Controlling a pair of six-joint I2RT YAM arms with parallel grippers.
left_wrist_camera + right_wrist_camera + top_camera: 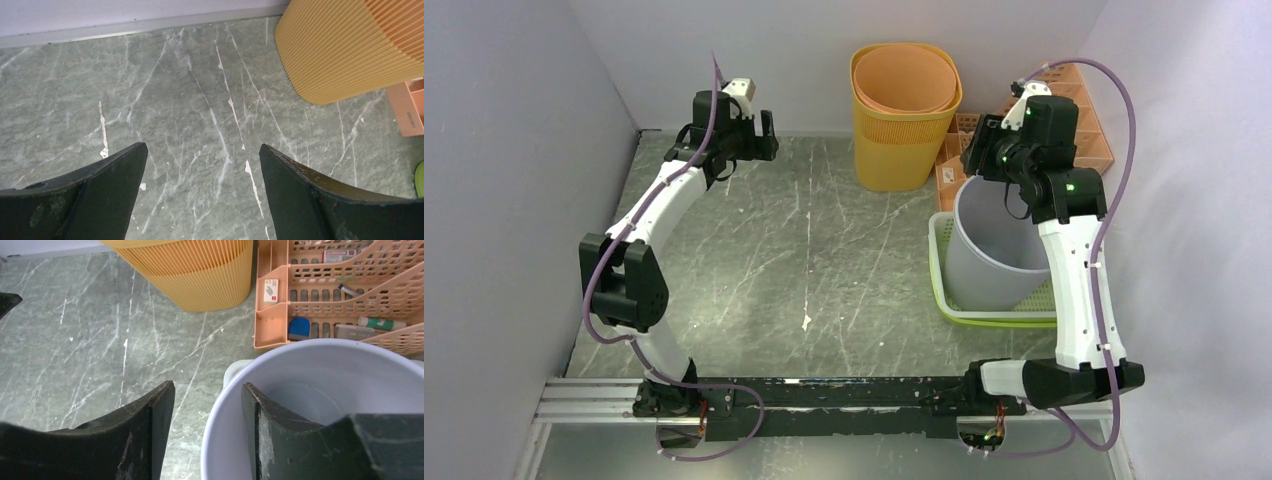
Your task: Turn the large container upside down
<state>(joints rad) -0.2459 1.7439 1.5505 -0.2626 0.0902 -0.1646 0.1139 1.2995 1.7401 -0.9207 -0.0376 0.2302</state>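
The large container is a pale grey bucket (990, 252) standing upright, mouth up, in a green tray (937, 262) at the right. My right gripper (981, 152) hangs over the bucket's far left rim. In the right wrist view the bucket (325, 375) fills the lower right and my right gripper (207, 384) is open astride its rim. One finger is inside the bucket and the other outside over the table, with a gap left to the wall. My left gripper (769, 135) is far off at the back left, open (203, 145) over bare tabletop.
An orange ribbed bin (904, 118) stands at the back centre, just left of the bucket, and shows in both wrist views (345, 45) (195, 275). A peach slotted organiser (1092, 132) with small items sits behind the tray (350, 290). Walls close in on both sides.
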